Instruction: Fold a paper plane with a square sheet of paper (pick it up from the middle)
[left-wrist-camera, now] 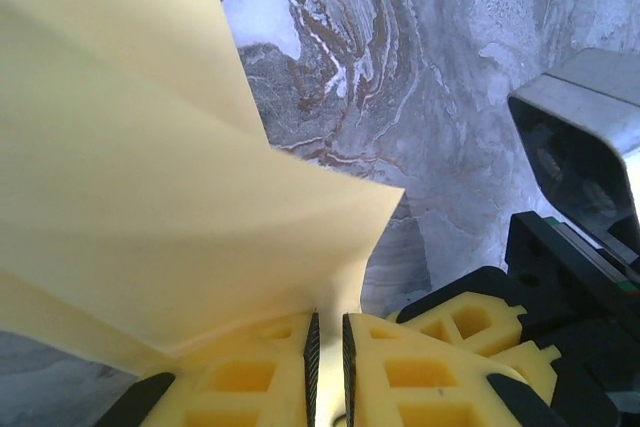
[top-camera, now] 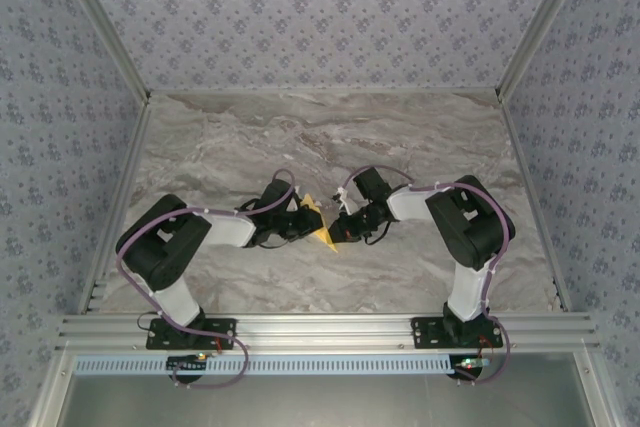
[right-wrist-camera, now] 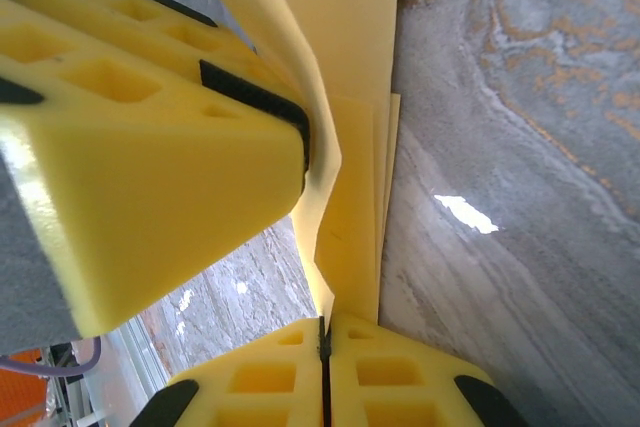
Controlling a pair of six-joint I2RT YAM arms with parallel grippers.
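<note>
A marbled grey-and-brown table point(top-camera: 330, 137) takes up the middle of the overhead view, closed in on three sides by pale floral wallpaper point(top-camera: 320, 7). My two arms rise from the bottom of that frame. My left arm point(top-camera: 170, 247) bends in from the lower left and my right arm point(top-camera: 470, 227) from the lower right, and they meet just below the centre. Between them sits the mustard-yellow sheet of paper point(top-camera: 322, 227), folded into a small pointed shape, with my left gripper point(top-camera: 298, 222) and my right gripper point(top-camera: 345, 227) on either side of it. I cannot tell whether the paper touches the table. In my left wrist view the paper fills the upper left and centre in curved layers. Its lower edge runs down into the narrow slit of my left gripper, which is almost closed and does not yet pinch it between black ribbed pads point(left-wrist-camera: 312, 357) at the bottom centre. In my right wrist view the paper stands upright along the centre in several layers. My right gripper's yellow fingers point(right-wrist-camera: 260, 377) are pressed together at the bottom centre and clamp the paper's thin edge in their seam. One finger of my left gripper fills the upper left, its pad against the paper.
</note>
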